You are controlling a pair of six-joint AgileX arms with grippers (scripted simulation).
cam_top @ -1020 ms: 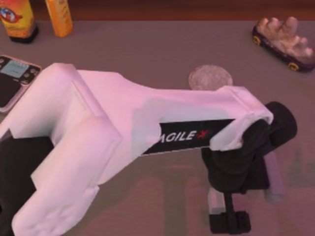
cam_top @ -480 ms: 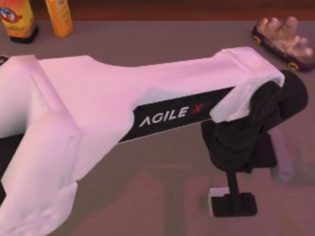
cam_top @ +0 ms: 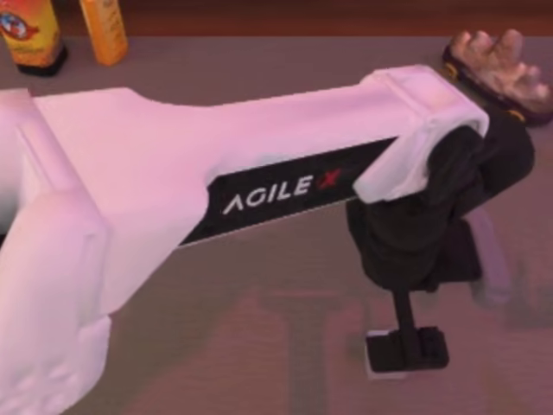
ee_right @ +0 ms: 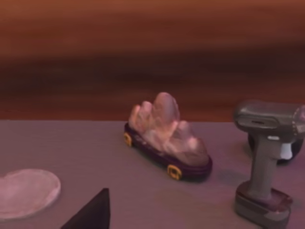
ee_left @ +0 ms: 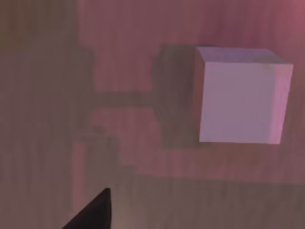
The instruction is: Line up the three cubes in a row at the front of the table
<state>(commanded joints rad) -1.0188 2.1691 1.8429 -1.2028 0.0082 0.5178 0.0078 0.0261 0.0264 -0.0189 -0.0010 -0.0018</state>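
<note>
Cube, small, pale lilac-white (cam_top: 373,356): front of table (cam_top: 259,346), right of centre, standing free beside my left gripper (cam_top: 406,350). Step, as I judge: setting it in the row. Next: lift straight up. Right arm parked, out of top view.

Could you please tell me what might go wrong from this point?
The left gripper hangs right beside the small pale cube; a sideways slip could knock it out of line. The left arm hides much of the table from above, so the other cubes go unseen.
</note>
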